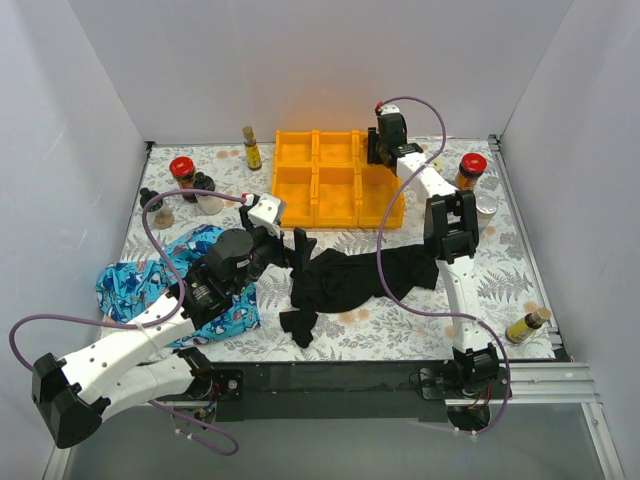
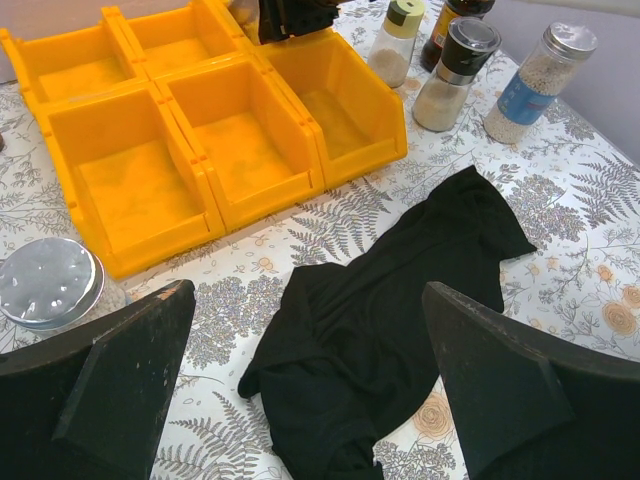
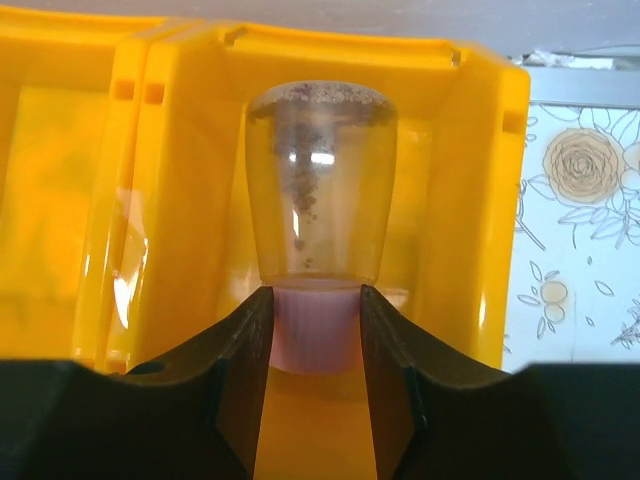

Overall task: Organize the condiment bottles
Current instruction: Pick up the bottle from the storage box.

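Several bottles [image 1: 527,325] stand loose around the tray [image 1: 313,160] in the top view: a red-lidded jar [image 1: 181,170] far left, a second red-lidded jar [image 1: 470,170] far right, and an amber bottle [image 1: 251,147] behind the tray's left corner. Noted: the right gripper [image 1: 385,140] is over the tray's far-right compartment, and the left gripper [image 1: 298,245] hangs over a black cloth [image 1: 350,280].

Left wrist view: fingers [image 2: 120,380] are spread wide and hold nothing. The cloth lies below, and four bottles stand beyond the tray's corner.

Right wrist view: fingers [image 3: 240,360] press both sides of the pink lid [image 3: 318,330] of a clear jar [image 3: 320,190]. It sits inside a compartment, lid toward the camera; whether it rests on the floor cannot be told.

Assessment: the jar is probably light, rigid, smooth-walled and breakable. The lid is the narrower, less slippery hold, though the body may swing.
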Controlling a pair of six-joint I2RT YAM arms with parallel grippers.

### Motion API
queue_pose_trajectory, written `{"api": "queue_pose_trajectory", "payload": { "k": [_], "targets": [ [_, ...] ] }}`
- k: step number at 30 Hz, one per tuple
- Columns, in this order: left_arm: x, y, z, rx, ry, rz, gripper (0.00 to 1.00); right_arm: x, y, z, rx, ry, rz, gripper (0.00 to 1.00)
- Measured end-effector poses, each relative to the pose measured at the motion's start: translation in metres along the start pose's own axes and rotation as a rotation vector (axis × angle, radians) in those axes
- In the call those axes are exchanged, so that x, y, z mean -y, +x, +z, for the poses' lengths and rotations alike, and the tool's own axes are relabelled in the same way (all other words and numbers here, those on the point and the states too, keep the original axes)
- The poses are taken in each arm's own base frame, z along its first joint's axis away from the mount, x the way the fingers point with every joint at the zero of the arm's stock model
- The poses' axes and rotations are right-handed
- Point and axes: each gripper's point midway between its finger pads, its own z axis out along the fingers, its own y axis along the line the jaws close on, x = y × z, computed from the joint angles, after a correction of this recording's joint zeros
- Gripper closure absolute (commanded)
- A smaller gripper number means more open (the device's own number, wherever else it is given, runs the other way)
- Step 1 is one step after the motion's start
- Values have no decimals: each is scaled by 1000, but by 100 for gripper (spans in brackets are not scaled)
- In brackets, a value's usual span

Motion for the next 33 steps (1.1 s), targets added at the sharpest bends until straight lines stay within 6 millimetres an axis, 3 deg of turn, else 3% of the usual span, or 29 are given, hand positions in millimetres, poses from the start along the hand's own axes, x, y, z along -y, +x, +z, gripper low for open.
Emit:
{"api": "queue_pose_trajectory", "payload": {
  "k": [6,14,16,19,23,26,28,33],
  "targets": [
    [0,0,0,0,0,0,2,-1,0,-27,-30,-29,-6,99],
    [0,0,0,0,-1,1,2,-5,-28,-44,24,-51,-20,99],
    [0,0,0,0,-1,2,2,-5,-30,-44,30,-55,-23,77],
    [-1,1,0,-2,-2,4,2,-6,-39,-46,50,-56,-31,56],
    [-1,4,3,-13,-6,8,2,-5,-51,-47,78,-46,-44,48],
    [-1,7,5,-23,-8,10,2,-4,-48,-44,74,-43,-46,44],
    [-1,9,6,-27,-9,11,2,-3,-42,-38,62,-39,-52,36],
    [-1,11,7,-33,-10,13,2,4,-7,-18,-13,-9,-93,34]
  ]
}}
